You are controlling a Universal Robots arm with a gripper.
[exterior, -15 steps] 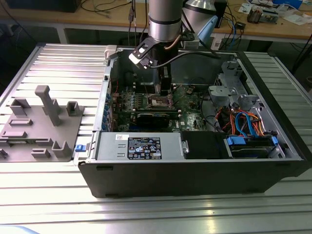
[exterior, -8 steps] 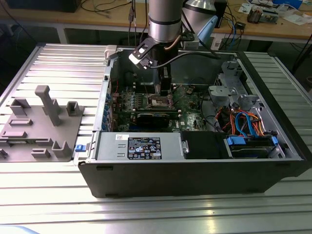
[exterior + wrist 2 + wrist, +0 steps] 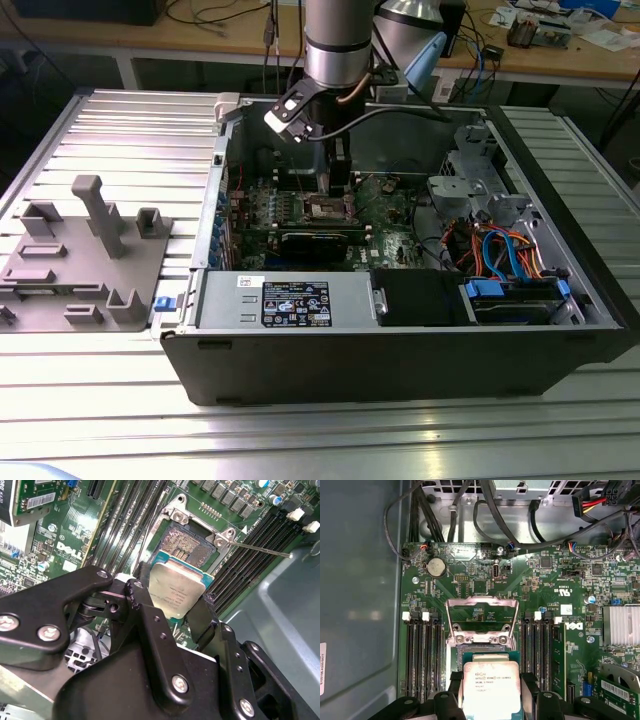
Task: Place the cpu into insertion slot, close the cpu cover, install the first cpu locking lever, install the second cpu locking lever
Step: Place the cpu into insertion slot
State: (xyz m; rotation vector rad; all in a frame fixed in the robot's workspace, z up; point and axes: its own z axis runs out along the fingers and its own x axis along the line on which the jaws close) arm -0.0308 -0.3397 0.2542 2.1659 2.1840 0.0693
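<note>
My gripper point(image 3: 491, 682) is shut on the cpu point(image 3: 491, 689), a flat square chip with a silver-grey top, gripped at two opposite edges by black fingers point(image 3: 454, 681). In the second wrist view the cpu point(image 3: 176, 591) hangs tilted just off the insertion slot point(image 3: 186, 546), whose dark pin field lies bare. The cpu cover point(image 3: 480, 601) stands swung up and open beyond the socket. A thin locking lever point(image 3: 265, 550) sticks out free beside the socket. In the exterior view the gripper point(image 3: 335, 187) reaches down into the case above the insertion slot point(image 3: 330, 208).
Long memory slots point(image 3: 422, 655) flank the socket on both sides. A black card point(image 3: 315, 240) lies near the socket, and a bundle of cables point(image 3: 500, 250) sits at the exterior view's right. The case walls point(image 3: 400, 350) ring the board. A grey fixture tray point(image 3: 80, 250) rests outside.
</note>
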